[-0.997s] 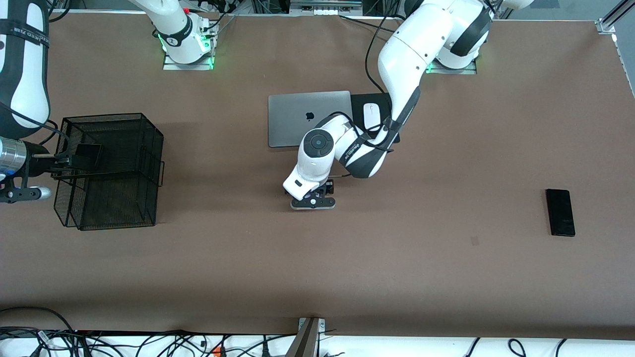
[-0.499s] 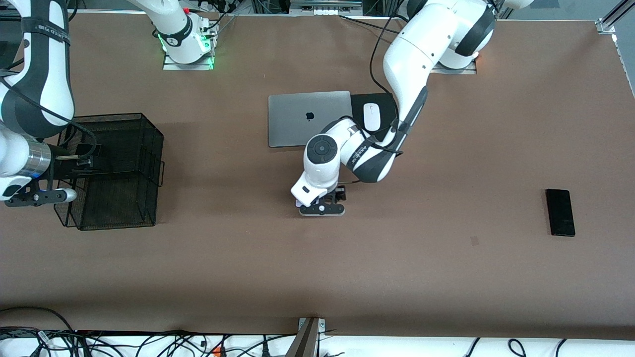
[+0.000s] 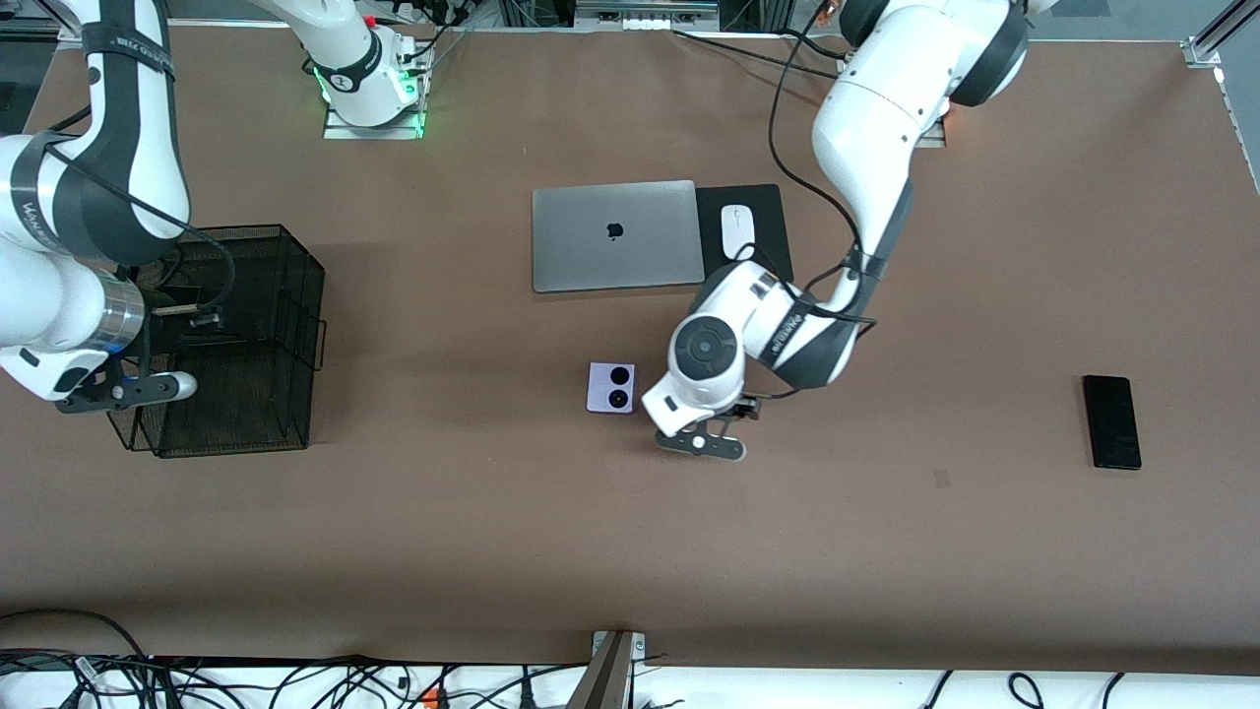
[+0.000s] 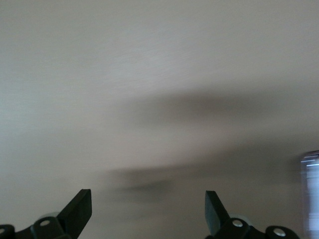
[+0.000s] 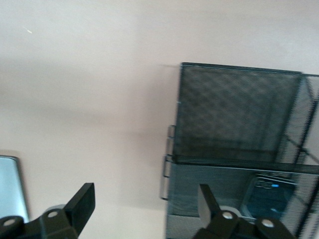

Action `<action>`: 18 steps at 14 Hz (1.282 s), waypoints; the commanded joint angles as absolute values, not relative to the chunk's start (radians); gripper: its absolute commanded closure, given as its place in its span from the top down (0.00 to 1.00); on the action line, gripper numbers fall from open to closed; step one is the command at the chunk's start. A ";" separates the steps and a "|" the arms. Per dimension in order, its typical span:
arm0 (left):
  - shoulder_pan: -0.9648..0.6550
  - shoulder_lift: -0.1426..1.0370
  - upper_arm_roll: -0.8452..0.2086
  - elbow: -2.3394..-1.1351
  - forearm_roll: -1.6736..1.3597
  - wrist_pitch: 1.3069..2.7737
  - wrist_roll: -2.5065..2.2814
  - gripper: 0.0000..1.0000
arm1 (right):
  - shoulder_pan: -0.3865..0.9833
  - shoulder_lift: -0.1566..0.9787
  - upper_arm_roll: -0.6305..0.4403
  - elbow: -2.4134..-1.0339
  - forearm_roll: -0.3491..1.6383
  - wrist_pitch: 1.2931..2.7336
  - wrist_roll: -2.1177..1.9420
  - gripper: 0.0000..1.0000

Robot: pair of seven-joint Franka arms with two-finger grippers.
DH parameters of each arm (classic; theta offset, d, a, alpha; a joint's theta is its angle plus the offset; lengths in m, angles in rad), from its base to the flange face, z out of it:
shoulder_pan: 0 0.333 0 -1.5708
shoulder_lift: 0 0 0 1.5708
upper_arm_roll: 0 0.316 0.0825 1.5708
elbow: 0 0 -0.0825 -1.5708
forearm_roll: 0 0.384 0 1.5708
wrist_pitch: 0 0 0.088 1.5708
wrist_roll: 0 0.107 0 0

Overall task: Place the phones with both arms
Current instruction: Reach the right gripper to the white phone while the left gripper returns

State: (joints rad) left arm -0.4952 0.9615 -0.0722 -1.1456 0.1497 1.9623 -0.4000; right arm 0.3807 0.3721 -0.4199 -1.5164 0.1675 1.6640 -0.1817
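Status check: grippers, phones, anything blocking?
Left gripper open, empty, over table beside lilac phone. Right gripper open, above mesh basket. Long black phone untouched. Nothing blocking.

Left arm (image 3: 876, 148) comes off its base, runs down toward mid-table and folds back at the elbow, with the wrist pointing straight down. Left gripper (image 3: 701, 443) hangs low over bare tabletop; in the left wrist view (image 4: 148, 211) its fingers (image 4: 79, 209) are spread wide with nothing between them.

Right arm (image 3: 94, 167) reaches out to its own end of the table, forearm bent down, wrist pointing nearly straight down. Right gripper (image 3: 187, 317) sits over the wire basket (image 3: 295, 295). In the right wrist view (image 5: 145, 206) its fingers (image 5: 83, 201) stand apart, nothing gripped.
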 commanded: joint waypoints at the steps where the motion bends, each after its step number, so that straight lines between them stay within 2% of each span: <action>1: -0.402 0.871 -0.077 -1.287 0.195 1.967 -0.299 1.00 | 0.396 0.390 -0.347 -1.491 0.210 1.679 -0.060 0.95; 3: -0.332 0.838 -0.077 -1.324 0.198 1.962 -0.205 1.00 | 0.402 0.399 -0.275 -1.491 0.210 1.739 0.001 1.00; 6: -0.221 0.799 -0.075 -1.335 0.225 1.896 -0.028 1.00 | 0.403 0.449 -0.142 -1.486 0.206 1.871 0.144 1.00; 8: -0.154 0.772 -0.077 -1.335 0.271 1.864 0.072 1.00 | 0.416 0.521 -0.083 -1.419 0.204 1.925 0.242 1.00; 12: 0.018 0.744 -0.078 -1.336 0.276 1.864 0.270 1.00 | 0.537 0.682 -0.081 -1.260 0.198 1.960 0.463 1.00; 14: 0.090 0.745 -0.077 -1.333 0.276 1.878 0.281 1.00 | 0.575 0.721 -0.081 -1.256 0.195 2.034 0.497 1.00; 18: 0.221 0.758 -0.077 -1.338 0.284 1.995 0.333 1.00 | 0.636 0.801 -0.084 -1.253 0.178 2.175 0.561 1.00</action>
State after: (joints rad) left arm 0.1656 0.7771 -0.0583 -1.3017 0.2559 1.9401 0.2922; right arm 0.6144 0.7530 -0.0745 -1.2971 0.1911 2.1341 0.5240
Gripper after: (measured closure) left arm 0.000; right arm 0.000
